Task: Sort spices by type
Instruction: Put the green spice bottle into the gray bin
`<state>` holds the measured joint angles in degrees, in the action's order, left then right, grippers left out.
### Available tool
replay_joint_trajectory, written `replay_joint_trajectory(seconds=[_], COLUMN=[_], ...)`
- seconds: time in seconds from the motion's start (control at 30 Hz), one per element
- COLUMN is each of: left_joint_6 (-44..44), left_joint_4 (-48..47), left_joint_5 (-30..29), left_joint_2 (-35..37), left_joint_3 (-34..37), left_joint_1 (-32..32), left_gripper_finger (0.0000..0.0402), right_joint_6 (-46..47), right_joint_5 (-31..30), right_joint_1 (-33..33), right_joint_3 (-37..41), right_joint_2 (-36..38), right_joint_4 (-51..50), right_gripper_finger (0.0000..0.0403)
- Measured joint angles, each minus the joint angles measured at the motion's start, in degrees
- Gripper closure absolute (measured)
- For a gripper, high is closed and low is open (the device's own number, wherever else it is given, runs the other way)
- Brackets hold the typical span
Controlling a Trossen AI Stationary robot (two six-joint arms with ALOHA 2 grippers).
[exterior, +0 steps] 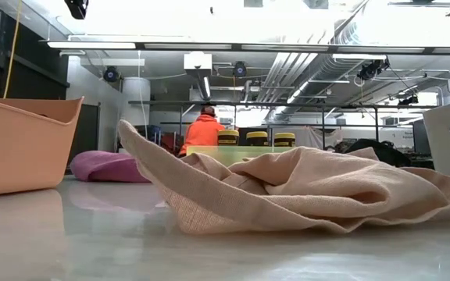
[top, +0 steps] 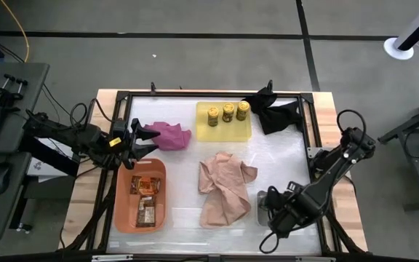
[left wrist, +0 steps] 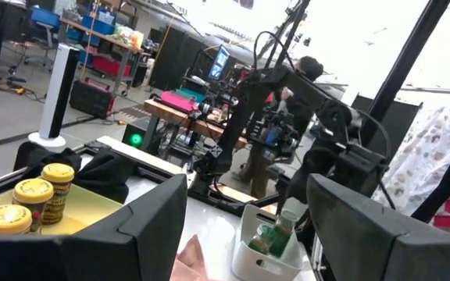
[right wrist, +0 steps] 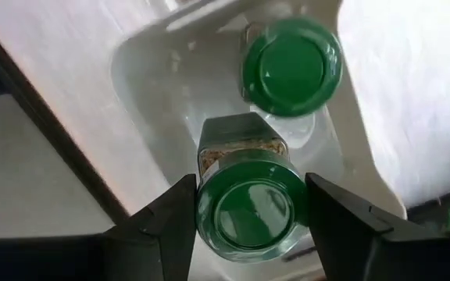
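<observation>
Tan cloth (top: 225, 187) beside right gripper's (right wrist: 248, 204) green-lidded jar (right wrist: 250, 199)

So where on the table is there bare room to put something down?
Bare table lies between the pink cloth and tan cloth, also between the yellow tray and clear tray. Crowded: the clear tray, under the right tool.

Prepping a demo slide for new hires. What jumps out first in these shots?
The right gripper with a green-lidded jar between its fingers, over a white tray that already holds a second green-lidded jar, at the table's near right corner. Then three yellow-lidded jars lined up in the yellow tray at the far side, and the tan cloth crumpled mid-table.
</observation>
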<state>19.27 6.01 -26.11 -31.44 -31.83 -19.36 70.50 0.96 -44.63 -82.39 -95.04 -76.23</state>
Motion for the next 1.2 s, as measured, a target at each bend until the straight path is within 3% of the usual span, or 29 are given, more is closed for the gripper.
replay_joint_trajectory(seconds=[0.2,0.53,1.2], left_joint_6=[0.0,0.1,1.7], left_joint_4=[-0.1,-0.1,-0.1], left_joint_5=[-0.2,-0.3,-0.2], left_joint_2=[0.0,0.0,0.0], left_joint_3=[0.0,0.0,0.0], left_joint_1=[0.0,0.0,0.0], left_gripper_finger=[0.0151,0.0151,0.0151], right_joint_6=[-4.1,-12.5,-16.6], right_joint_5=[-6.2,-11.2,-12.9], right_joint_1=[0.2,0.5,1.0], right_joint_3=[1.8,1.8,1.7], right_joint_2=[-0.1,-0.1,-4.0], right_joint_4=[-1.2,0.3,-1.0], right_gripper_finger=[0.0203,0.0203,0.0192])
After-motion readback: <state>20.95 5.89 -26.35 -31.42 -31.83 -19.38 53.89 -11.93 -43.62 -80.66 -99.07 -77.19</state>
